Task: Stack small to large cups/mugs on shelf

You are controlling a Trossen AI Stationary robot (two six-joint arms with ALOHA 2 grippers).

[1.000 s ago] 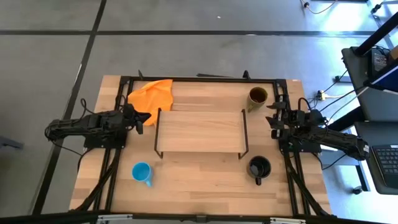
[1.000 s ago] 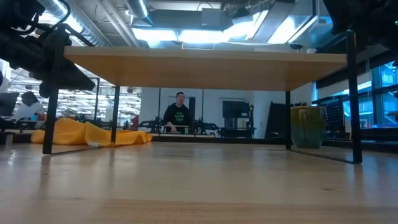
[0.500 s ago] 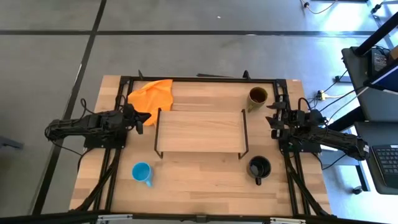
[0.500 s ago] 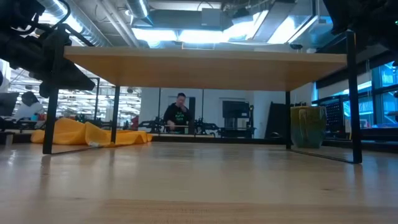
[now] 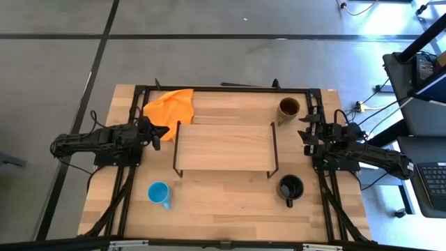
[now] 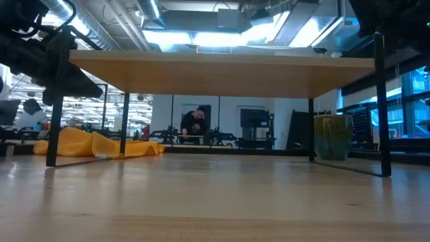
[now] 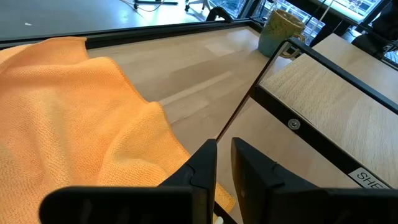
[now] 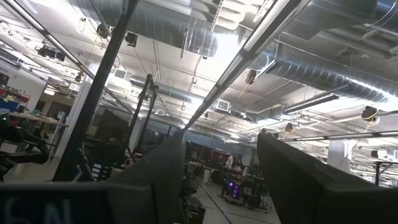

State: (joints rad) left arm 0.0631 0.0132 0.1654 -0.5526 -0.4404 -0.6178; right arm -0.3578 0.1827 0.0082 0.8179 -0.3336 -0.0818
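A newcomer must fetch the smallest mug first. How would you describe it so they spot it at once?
On the large wooden tabletop, look in front of the low light-wood shelf on black wire legs, toward its left end. The small light-blue handled mug stands there alone; the black mug and olive-brown mug sit on the right.
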